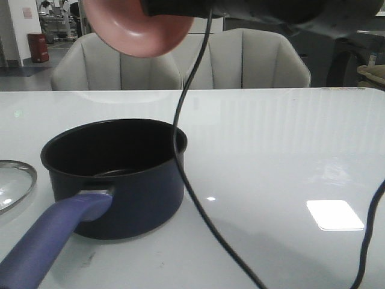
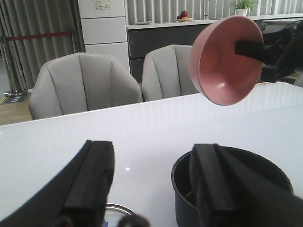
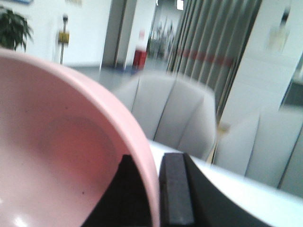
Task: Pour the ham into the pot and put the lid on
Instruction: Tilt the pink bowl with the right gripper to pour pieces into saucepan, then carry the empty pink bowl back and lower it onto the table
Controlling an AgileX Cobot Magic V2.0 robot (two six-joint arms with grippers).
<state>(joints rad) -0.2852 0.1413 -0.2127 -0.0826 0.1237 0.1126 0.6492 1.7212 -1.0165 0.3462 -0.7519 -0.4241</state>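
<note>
Right jaws [image 3: 154, 198] are clamped on the rim of the pink bowl [image 2: 227, 59], tipped on its side high above the pot [image 1: 120, 174]. Left jaws [image 2: 151, 189] hang wide open, holding nothing. Lid [image 1: 13, 183] lies on the surface [image 1: 283, 156] beside the pot. Can't spot the ham.

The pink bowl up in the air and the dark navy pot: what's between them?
Only open air, in the left wrist view, between the tilted pink bowl and the navy pot.
</note>
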